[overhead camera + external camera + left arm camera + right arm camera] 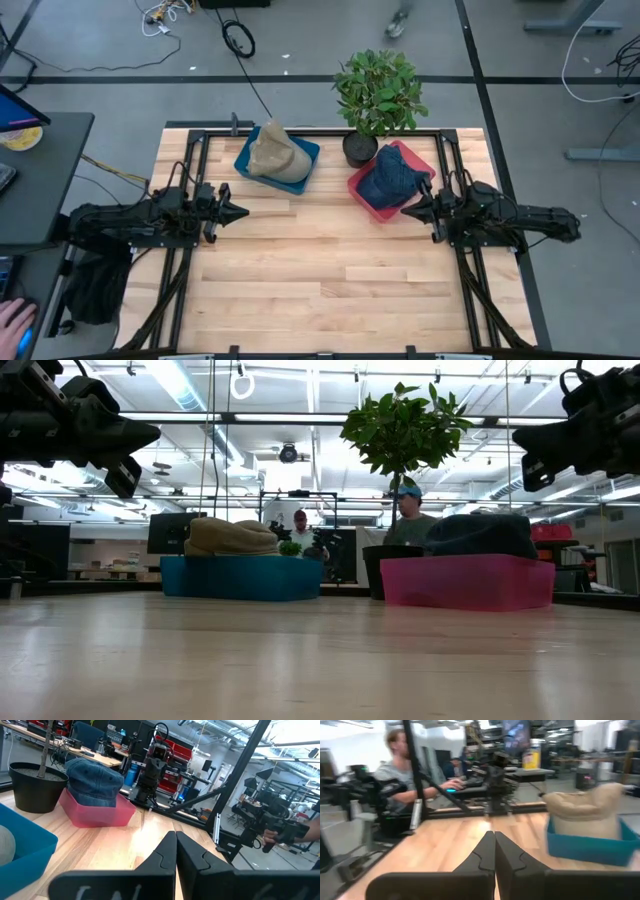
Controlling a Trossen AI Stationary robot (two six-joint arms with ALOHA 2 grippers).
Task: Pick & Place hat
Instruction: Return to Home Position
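A tan hat (277, 155) rests in a blue bin (310, 156) at the table's far middle; it also shows as the tan hat (585, 810) in the right wrist view. A blue denim hat (392, 177) sits in a pink bin (370, 200) beside it, seen too as the denim hat (95, 780). My left gripper (240, 212) is shut at the table's left, pointing level toward the middle, holding nothing. My right gripper (408, 210) is shut at the right, pointing level toward the left, just near of the pink bin.
A potted plant (378, 95) stands between the two bins at the far edge. Black frame rails (200, 160) run along both sides of the wooden table (330, 280). People sit in the room beyond. The table's near half lies bare.
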